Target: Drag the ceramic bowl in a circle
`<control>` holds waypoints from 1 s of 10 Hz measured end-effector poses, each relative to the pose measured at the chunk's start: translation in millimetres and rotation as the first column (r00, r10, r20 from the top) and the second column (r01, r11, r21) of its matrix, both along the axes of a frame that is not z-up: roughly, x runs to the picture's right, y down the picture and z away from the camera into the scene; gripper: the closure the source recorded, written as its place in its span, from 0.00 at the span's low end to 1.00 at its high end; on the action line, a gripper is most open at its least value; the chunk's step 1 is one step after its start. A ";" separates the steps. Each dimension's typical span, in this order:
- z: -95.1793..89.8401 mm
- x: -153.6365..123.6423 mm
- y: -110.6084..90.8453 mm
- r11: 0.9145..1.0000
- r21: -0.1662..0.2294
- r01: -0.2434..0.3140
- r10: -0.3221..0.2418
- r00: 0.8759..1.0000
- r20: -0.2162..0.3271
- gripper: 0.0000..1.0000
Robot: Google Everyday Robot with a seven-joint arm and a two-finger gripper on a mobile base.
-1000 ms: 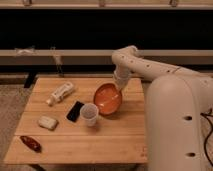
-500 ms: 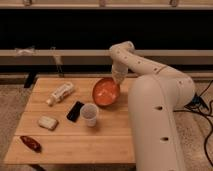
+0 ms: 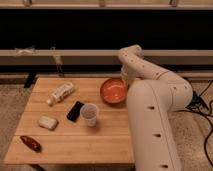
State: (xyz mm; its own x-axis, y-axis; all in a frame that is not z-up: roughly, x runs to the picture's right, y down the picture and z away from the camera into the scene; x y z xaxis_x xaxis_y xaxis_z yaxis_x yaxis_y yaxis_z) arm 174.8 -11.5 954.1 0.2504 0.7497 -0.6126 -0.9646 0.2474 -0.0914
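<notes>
The ceramic bowl (image 3: 113, 91), round, shallow and glossy orange-red with a paler inside, is held over the wooden table (image 3: 75, 145) near its far right edge. My gripper (image 3: 124, 83) hangs from the white arm and comes down at the bowl's right rim, gripping it. The arm arches up from the lower right and hides the table's right edge and part of the bowl's right side. The small white cup (image 3: 90, 114) stands in front of and to the left of the bowl, apart from it.
A black phone (image 3: 75, 110) lies just left of the cup. A white bottle (image 3: 61, 93) lies on its side at the far left. A pale packet (image 3: 48, 122) and a red-brown item (image 3: 31, 143) lie at the near left. A pale railing runs behind the table.
The bowl has been carried first toward the table's far edge, then to the right, with the gripper staying at its rim. The arm has swung along with it. The other things have not moved.
</notes>
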 end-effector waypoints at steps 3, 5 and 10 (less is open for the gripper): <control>-22.0 31.5 32.2 1.000 -0.020 -0.007 0.007 1.000 -0.030 1.00; -41.6 24.2 44.3 1.000 -0.011 0.016 -0.016 1.000 0.005 0.94; -60.7 -16.8 45.3 0.996 0.020 0.088 -0.090 0.988 0.126 0.44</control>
